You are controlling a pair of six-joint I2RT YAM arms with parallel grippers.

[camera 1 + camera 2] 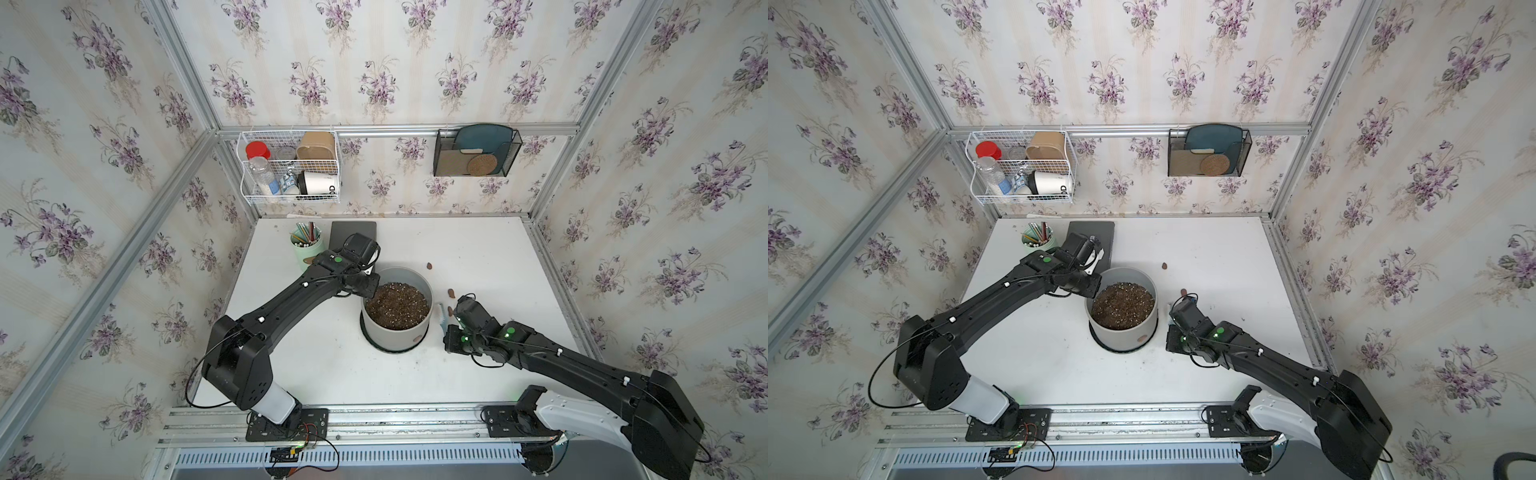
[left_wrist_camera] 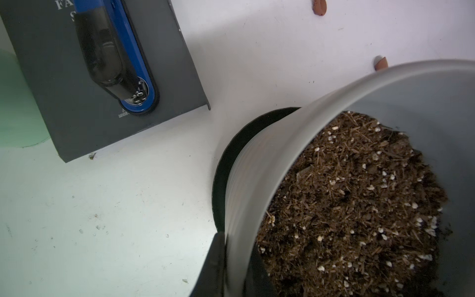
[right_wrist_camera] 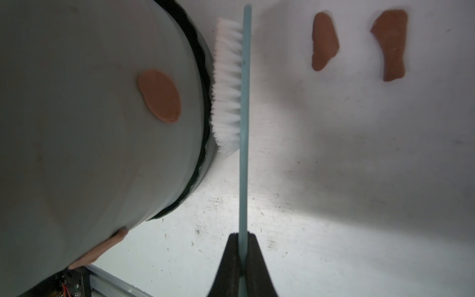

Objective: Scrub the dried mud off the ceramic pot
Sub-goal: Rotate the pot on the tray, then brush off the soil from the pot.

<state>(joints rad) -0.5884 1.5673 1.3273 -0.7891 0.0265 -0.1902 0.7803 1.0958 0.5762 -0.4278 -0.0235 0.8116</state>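
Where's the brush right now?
In the right wrist view, the brush is clamped in the right gripper, just right of the ceramic pot, bristles toward its base.

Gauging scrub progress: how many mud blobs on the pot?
2. One oval mud blob mid-wall on the ceramic pot in the right wrist view; another at that wall's edge. Far side hidden.

1. Bright, even light in both top views; soft, faint shadows.
2. Wide-angle bowing toward the edges.
3. Near ceramic pot (image 3: 77,141) blurred in right wrist view; broad soft shadow on worktop (image 3: 372,159).
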